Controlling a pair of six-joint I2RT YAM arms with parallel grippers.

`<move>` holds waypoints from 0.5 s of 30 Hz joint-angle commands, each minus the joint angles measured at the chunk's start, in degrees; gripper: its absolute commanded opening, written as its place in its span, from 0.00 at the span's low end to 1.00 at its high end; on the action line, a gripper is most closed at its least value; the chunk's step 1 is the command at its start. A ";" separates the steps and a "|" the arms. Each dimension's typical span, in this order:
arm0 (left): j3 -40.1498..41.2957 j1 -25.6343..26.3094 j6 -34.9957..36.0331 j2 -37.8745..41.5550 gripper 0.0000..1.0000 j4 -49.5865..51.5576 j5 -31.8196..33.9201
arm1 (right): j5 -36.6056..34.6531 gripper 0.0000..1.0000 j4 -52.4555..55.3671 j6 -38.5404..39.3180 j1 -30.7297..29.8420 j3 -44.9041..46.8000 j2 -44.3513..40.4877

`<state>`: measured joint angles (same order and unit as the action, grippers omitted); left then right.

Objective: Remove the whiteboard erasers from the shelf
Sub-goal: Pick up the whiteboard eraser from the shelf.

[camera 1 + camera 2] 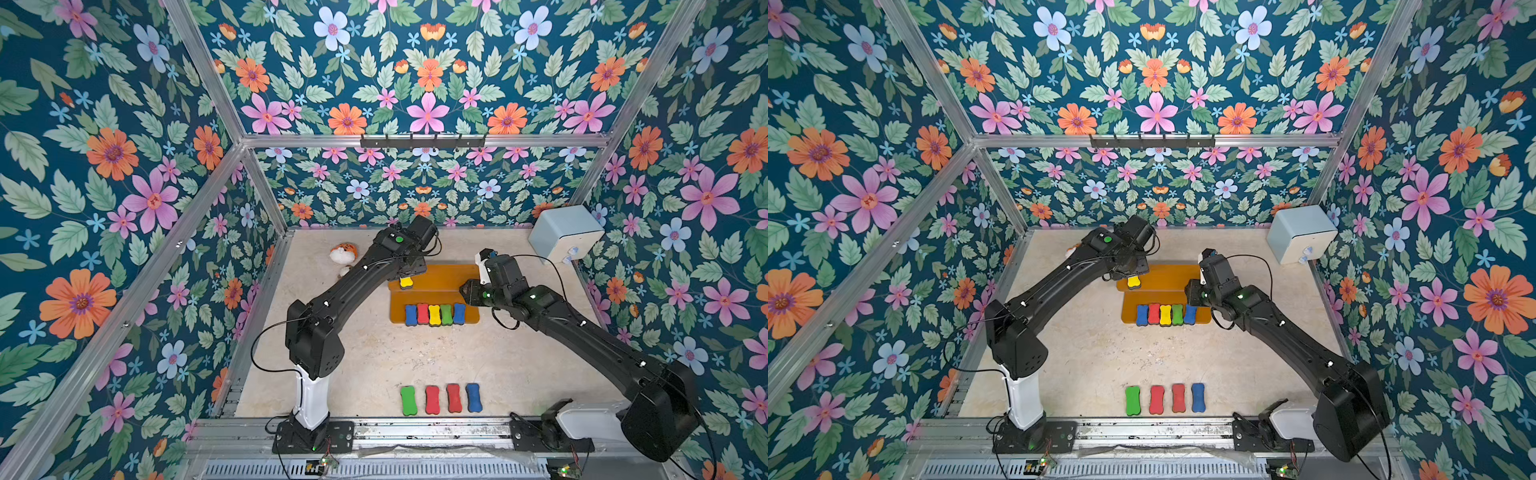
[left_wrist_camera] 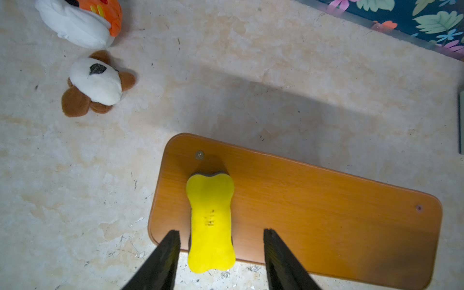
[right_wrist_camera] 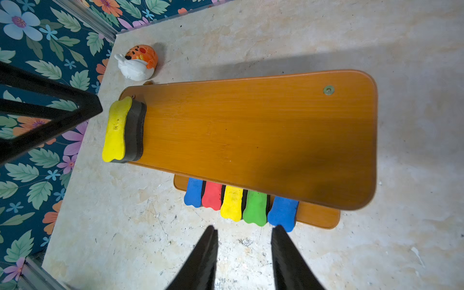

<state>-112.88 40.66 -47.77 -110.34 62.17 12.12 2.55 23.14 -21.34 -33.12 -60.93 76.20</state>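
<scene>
Beige table (image 1: pixel 374 365), floral walls. Four erasers (image 1: pixel 432 400) lie on it, off the shelf (image 1: pixel 440 282); five more (image 1: pixel 434 314) on lower tier. Step, likely: lifting yellow eraser (image 2: pixel 211 221) off top tier. Left gripper (image 2: pixel 221 232) parted astride it, no contact; next, lower and close. Right gripper (image 3: pixel 244 227) parted, empty, near blue eraser (image 3: pixel 282 213).

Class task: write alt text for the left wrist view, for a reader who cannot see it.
A yellow eraser lies on the shelf, overhanging its edge, between the open jaws of the left end effector. A plush dog and an orange-and-white plush toy lie on the table nearby.
</scene>
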 commanded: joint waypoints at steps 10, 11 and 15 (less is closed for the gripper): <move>-2.18 -0.94 0.85 -3.26 0.61 3.70 -3.82 | 1.38 0.41 2.84 2.53 1.13 -1.12 2.09; -1.25 -0.93 0.71 -2.90 0.61 3.09 -4.03 | 1.57 0.41 2.87 2.53 1.33 -1.12 2.13; 2.05 -0.94 0.17 -1.90 0.62 1.27 -4.51 | 2.08 0.41 2.53 2.44 1.60 -0.88 2.34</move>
<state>-112.03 39.75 -46.98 -112.84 64.34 8.05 4.05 25.87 -19.44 -31.62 -61.73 78.41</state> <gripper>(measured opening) 0.618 0.413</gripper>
